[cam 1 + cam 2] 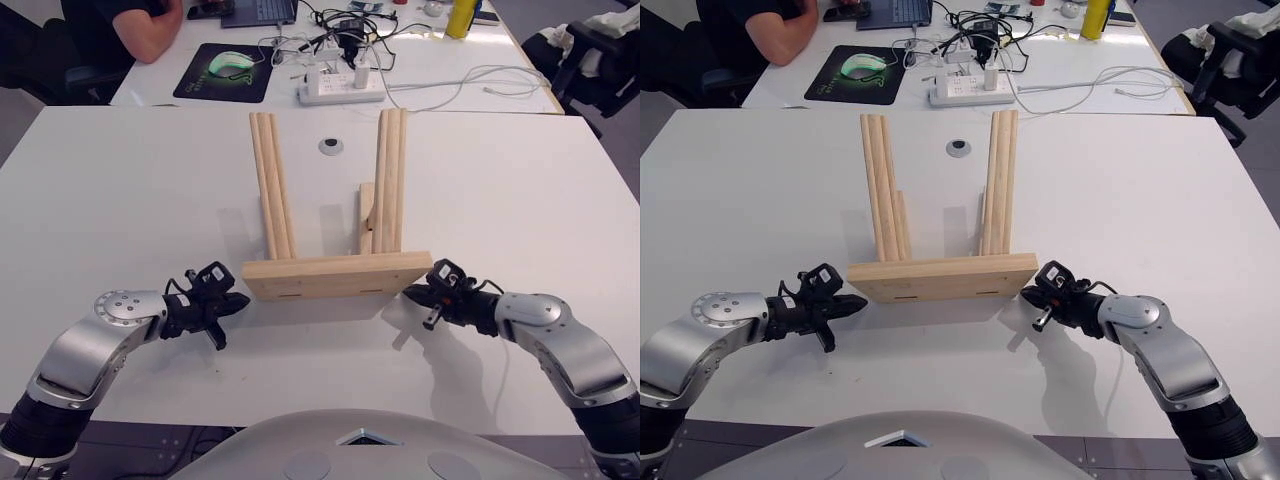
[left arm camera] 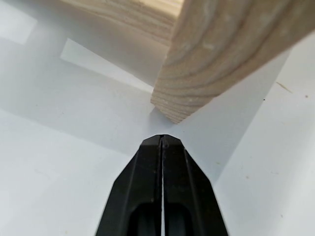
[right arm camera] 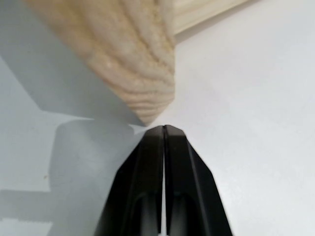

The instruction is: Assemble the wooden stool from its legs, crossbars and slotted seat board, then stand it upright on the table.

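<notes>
The wooden stool lies on its side in the middle of the white table. Its slotted seat board [image 1: 337, 275] stands on edge facing me. The left legs [image 1: 270, 185] and right legs [image 1: 390, 180] run away from me, with a crossbar [image 1: 366, 215] by the right pair. My left gripper [image 1: 243, 299] is shut, its tip just off the board's left end [image 2: 221, 54] near the table surface. At the right end [image 3: 123, 54], my right gripper [image 1: 408, 292] is shut too, its tip by the lower corner. Neither gripper holds anything.
A round cable hole [image 1: 331, 146] sits in the table between the far ends of the stool's legs. On a second desk behind are a power strip [image 1: 340, 88] with cables, a dark mouse pad [image 1: 225, 72] and a seated person. Bare tabletop lies to both sides.
</notes>
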Tool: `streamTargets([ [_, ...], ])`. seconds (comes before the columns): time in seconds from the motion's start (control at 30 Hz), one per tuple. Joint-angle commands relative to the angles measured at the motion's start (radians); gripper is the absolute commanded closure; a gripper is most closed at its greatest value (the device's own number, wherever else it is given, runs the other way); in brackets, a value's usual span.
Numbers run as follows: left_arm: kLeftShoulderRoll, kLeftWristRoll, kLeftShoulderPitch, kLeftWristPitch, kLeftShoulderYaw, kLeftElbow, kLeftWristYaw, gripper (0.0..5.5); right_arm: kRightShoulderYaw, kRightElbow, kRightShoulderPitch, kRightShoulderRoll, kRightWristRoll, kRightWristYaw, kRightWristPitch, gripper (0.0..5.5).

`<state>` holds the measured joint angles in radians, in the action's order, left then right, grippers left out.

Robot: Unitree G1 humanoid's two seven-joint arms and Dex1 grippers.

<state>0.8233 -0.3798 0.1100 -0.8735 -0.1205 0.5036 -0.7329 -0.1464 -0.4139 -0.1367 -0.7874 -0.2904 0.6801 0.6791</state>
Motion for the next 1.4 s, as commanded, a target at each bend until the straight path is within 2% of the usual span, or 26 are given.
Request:
streamTargets([
  [0.03,-0.002,0.013,-0.027,0.003,-0.014,-0.014,0.003,5.47,-0.003,0.029,0.017,0.011,0.016,0.006,-0.011,5.5],
  [0.5,-0.031,0.039,-0.066,0.023,-0.066,-0.026,0.006,5.47,-0.027,0.021,0.037,0.036,0.017,0.016,0.007,5.5],
  [0.8,-0.041,0.015,-0.08,-0.006,-0.059,-0.002,-0.006,5.47,-0.01,-0.023,0.027,0.045,-0.028,0.026,0.049,5.5],
  [1.07,-0.03,-0.061,-0.137,-0.105,0.013,0.092,-0.022,5.47,0.071,-0.176,0.087,0.038,-0.158,0.058,0.186,5.5],
  [1.4,-0.033,-0.279,-0.326,-0.337,0.179,0.207,-0.05,5.47,0.191,-0.316,0.169,0.016,-0.34,0.08,0.376,5.5],
])
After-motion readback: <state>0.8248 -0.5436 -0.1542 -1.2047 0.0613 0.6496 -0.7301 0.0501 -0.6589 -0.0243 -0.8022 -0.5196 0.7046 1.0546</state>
